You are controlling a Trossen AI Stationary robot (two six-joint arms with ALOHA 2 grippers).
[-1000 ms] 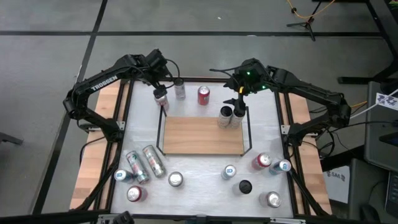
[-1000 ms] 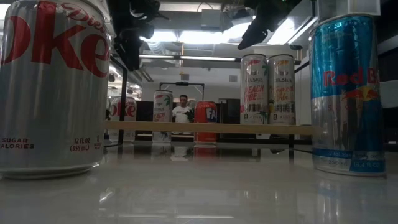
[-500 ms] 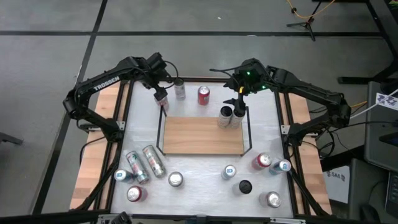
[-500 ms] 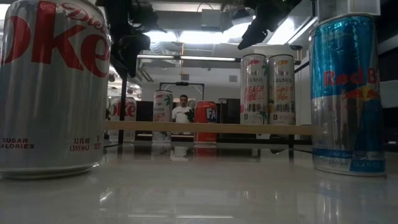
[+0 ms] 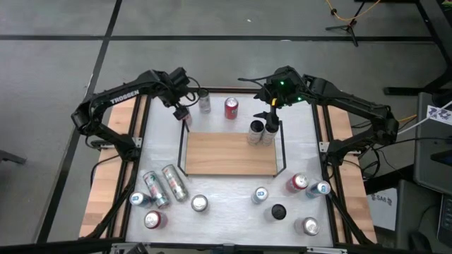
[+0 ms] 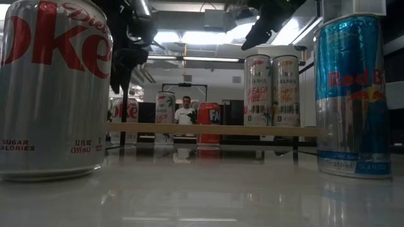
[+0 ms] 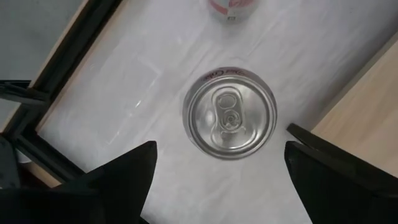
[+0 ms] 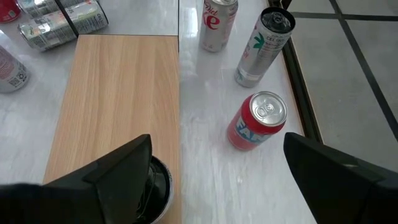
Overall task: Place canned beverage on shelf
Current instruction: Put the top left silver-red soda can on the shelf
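Observation:
A silver Diet Coke can [image 7: 229, 115] stands upright on the white table, just off the far left corner of the wooden shelf [image 5: 229, 153]. My left gripper [image 7: 219, 150] is open right above it, with one finger on each side of the can's top and a gap to each. In the high view the gripper [image 5: 181, 107] covers most of the can. Two slim cans [image 5: 261, 132] stand on the shelf's far right corner. My right gripper [image 5: 272, 107] hangs open and empty above them [image 8: 216, 143].
A red can [image 5: 231, 107] and a slim silver can [image 5: 204, 101] stand on the table beyond the shelf's far edge. Two cans [image 5: 164, 185] lie on their sides at the near left. Several more stand along the near edge. The shelf's middle is bare wood.
My left gripper has come down over the Diet Coke can, staying open. The can has not moved.

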